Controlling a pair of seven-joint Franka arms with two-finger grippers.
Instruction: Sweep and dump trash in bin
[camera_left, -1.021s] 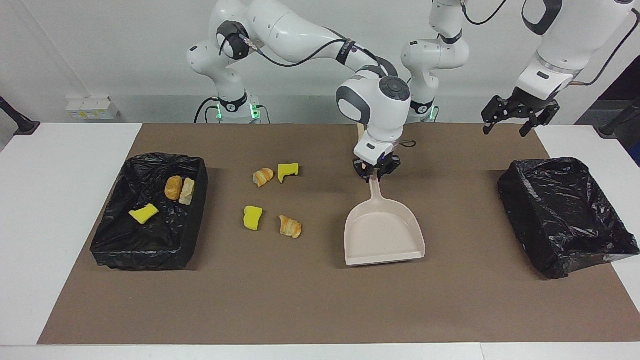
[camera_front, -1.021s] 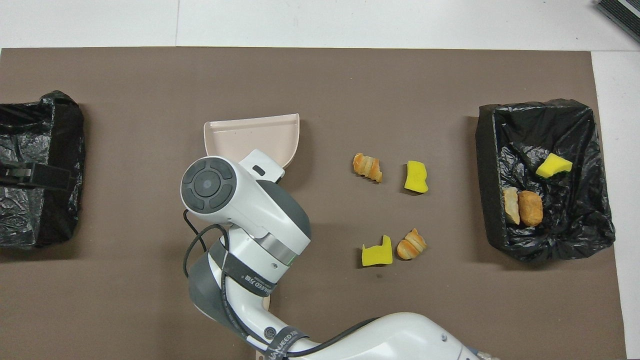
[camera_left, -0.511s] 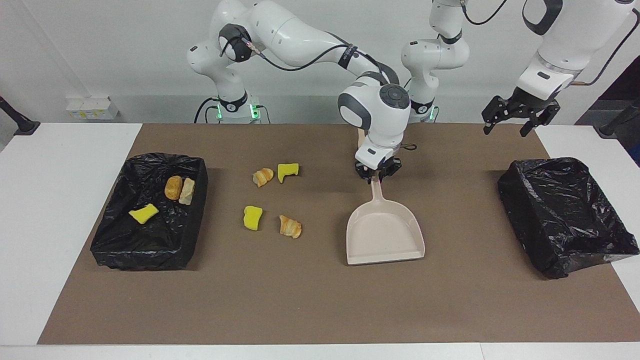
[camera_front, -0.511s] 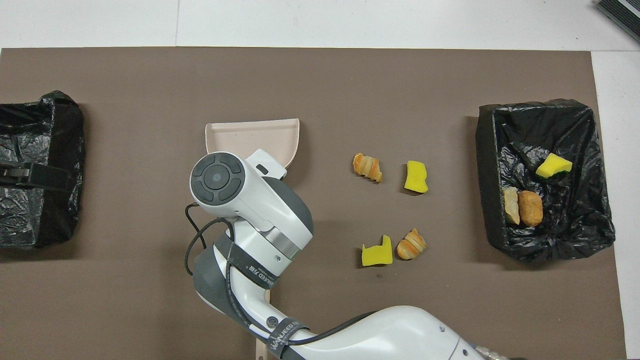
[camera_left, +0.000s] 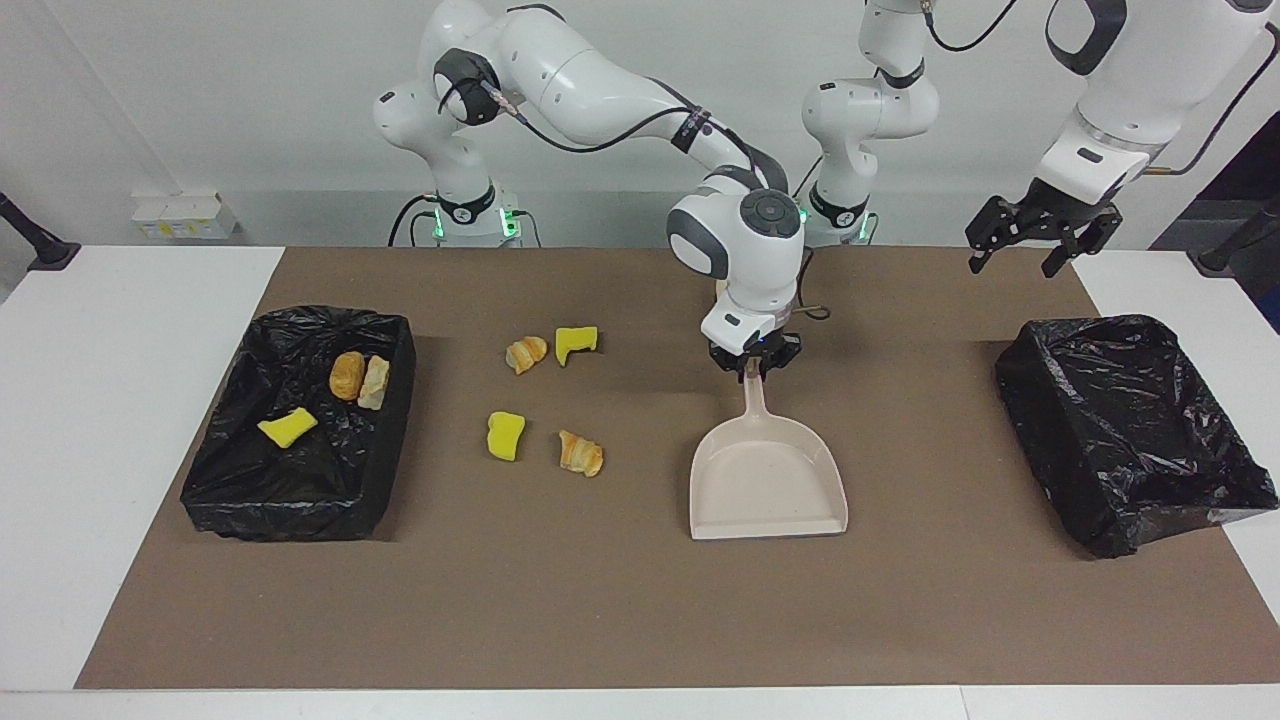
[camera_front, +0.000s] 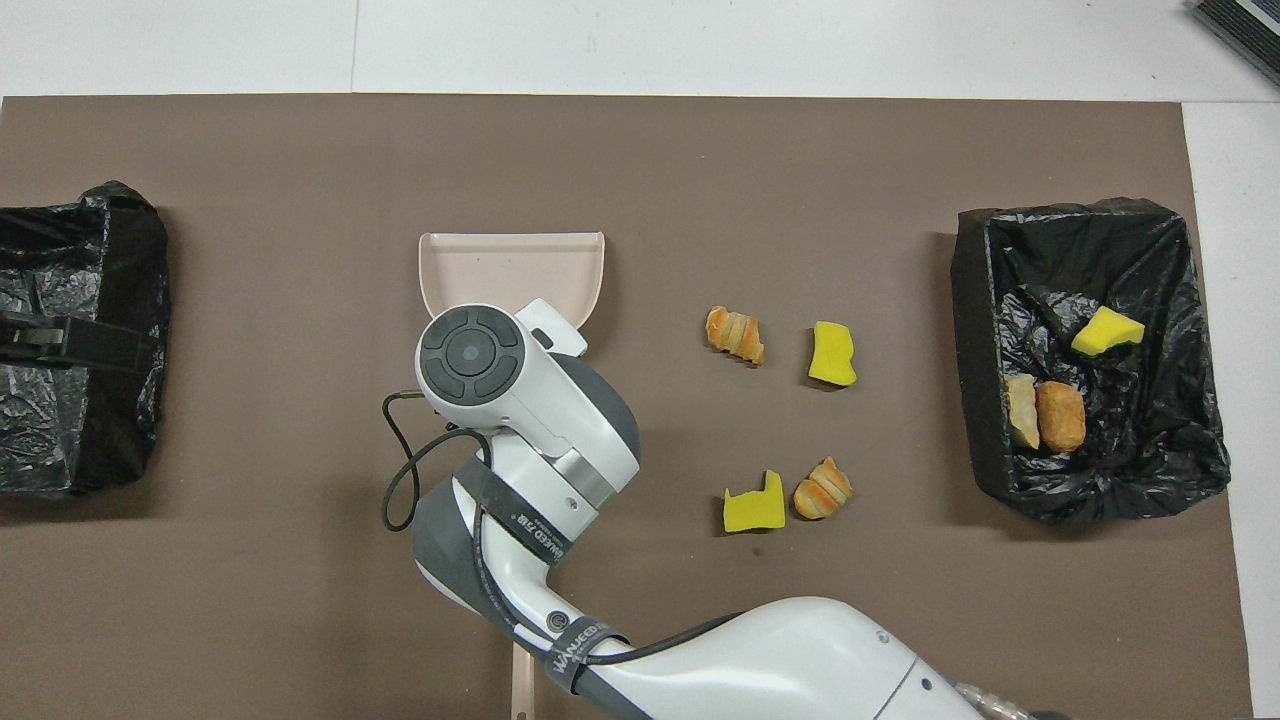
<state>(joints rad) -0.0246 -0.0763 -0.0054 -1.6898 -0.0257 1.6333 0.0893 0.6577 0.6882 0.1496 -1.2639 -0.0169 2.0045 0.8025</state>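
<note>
A: Where do we stand? We count 3 bits of trash already in the bin (camera_left: 300, 420) at the right arm's end of the counter (camera_left: 640, 610): a yellow sponge chunk (camera_left: 287, 427) and 2 bread pieces (camera_left: 359, 379).

B: And 4 bits (camera_left: 545, 405) lie loose on the counter between that bin and the dustpan (camera_left: 768, 478). Our right tool (camera_left: 754, 361) is clamped narrow on the dustpan's handle, pan flat and empty.

A: Our left tool (camera_left: 1040, 232) waits, spread wide, over the counter near the second bin (camera_left: 1130, 430).

B: What can't we make out? The brush: only a beige handle end (camera_front: 521, 690) shows under the right arm in the overhead view. There the left tool shows only as a dark edge over the second bin.
</note>
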